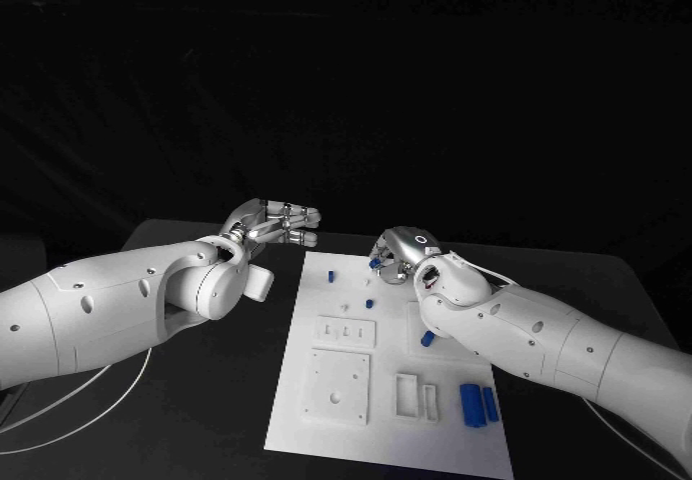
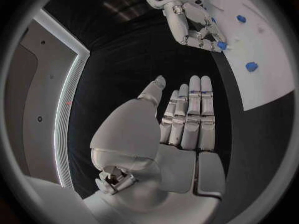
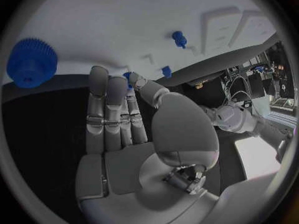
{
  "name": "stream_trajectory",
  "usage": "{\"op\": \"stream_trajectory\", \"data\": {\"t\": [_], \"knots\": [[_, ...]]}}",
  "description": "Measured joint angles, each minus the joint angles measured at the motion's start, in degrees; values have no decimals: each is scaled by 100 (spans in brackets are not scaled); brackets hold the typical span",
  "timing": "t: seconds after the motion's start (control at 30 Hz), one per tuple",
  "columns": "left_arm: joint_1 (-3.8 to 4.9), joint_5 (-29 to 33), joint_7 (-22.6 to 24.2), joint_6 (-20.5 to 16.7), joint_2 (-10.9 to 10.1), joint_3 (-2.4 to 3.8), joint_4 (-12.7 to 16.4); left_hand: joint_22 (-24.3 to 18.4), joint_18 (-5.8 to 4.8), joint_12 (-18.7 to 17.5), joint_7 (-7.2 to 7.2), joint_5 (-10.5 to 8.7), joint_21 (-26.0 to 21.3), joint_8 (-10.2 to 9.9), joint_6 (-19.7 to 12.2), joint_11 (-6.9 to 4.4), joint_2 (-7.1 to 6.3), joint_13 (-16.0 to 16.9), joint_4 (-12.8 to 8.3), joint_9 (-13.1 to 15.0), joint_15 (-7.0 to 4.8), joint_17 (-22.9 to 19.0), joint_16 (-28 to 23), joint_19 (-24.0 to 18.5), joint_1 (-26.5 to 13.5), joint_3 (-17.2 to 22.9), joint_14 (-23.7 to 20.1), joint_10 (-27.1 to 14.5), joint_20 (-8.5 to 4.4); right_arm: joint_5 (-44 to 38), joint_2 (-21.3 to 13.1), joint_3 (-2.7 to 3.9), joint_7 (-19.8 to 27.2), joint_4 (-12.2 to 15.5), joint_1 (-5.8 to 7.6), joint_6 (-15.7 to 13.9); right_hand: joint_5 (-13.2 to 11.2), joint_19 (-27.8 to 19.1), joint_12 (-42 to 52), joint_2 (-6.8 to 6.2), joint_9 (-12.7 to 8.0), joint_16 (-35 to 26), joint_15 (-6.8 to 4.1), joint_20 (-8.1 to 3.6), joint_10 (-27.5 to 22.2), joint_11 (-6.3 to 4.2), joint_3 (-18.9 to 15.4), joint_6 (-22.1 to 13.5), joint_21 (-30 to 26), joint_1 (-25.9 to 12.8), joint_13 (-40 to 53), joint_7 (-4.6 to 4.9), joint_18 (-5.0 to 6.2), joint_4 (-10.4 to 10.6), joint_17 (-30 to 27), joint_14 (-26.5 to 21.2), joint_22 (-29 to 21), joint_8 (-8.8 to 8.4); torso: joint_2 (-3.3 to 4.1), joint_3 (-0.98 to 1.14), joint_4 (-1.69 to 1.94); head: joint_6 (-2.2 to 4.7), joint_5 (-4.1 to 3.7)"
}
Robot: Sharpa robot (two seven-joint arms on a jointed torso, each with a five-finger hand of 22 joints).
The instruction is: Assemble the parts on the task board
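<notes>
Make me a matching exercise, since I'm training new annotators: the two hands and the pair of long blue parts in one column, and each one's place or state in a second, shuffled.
Things
1. left hand
2. right hand
3. two long blue parts

States
A. lying side by side near the task board's near right corner
B. fingers apart, holding nothing, over the black table
C. pinching a small blue part at the board's far end

Pairs: 1-B, 2-C, 3-A
</notes>
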Motion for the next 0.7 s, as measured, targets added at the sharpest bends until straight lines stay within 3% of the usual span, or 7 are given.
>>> {"op": "stream_trajectory", "data": {"t": [0.5, 0.7], "knots": [[-1, 0, -5, 3, 24, -3, -52, 1, 0, 0, 0, 0, 0, 0, 0, 0, 0, 0, 0, 0, 0, 0, 0, 0, 0, 0, 0, 0, 0, -16, 31, 0, 1, -5, 0, 70, 65, 16, -1, -32, 0, -23, 5, 16, -27, 27, -43, 3, -114, -30, 8, -22, -2, -9, 0, -5, 107, 3, 1, -3, 3, 20, -13], [-1, 0, -8, 4, 28, -4, -68, -23, 0, 0, 0, 0, 22, 0, 0, -20, 32, 0, -6, 0, 0, 0, 0, 0, -32, -57, 0, -20, 0, -19, 61, 0, -13, -41, 0, 71, 66, 40, 1, -32, 1, -23, 32, 40, -147, 62, -137, -71, -178, -30, 15, 31, -4, 40, -10, -32, 128, 3, 2, -5, 0, 23, -12]]}}
